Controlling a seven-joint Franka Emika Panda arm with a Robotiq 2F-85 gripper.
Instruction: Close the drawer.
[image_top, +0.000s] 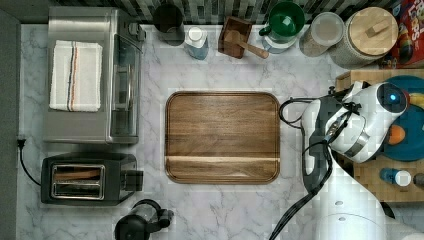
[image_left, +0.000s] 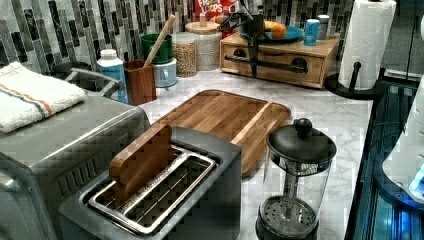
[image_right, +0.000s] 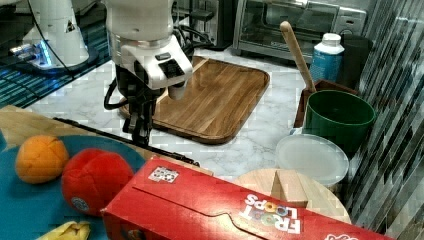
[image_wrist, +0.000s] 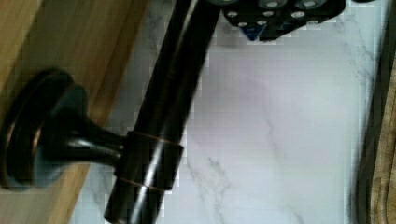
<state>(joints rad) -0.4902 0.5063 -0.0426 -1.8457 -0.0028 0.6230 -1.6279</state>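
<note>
Drawer (image_left: 272, 62) sits in the wood box w/ the blue plate (image_left: 287, 35) on top, just beyond the cutting board (image_left: 225, 117) on the marble counter (image_wrist: 280, 116). Gripper (image_left: 256, 70) is down at the drawer's black bar handle (image_wrist: 163, 116), mid-bar. Fingers are clenched. Drawer front looks about flush w/ the box.
</note>
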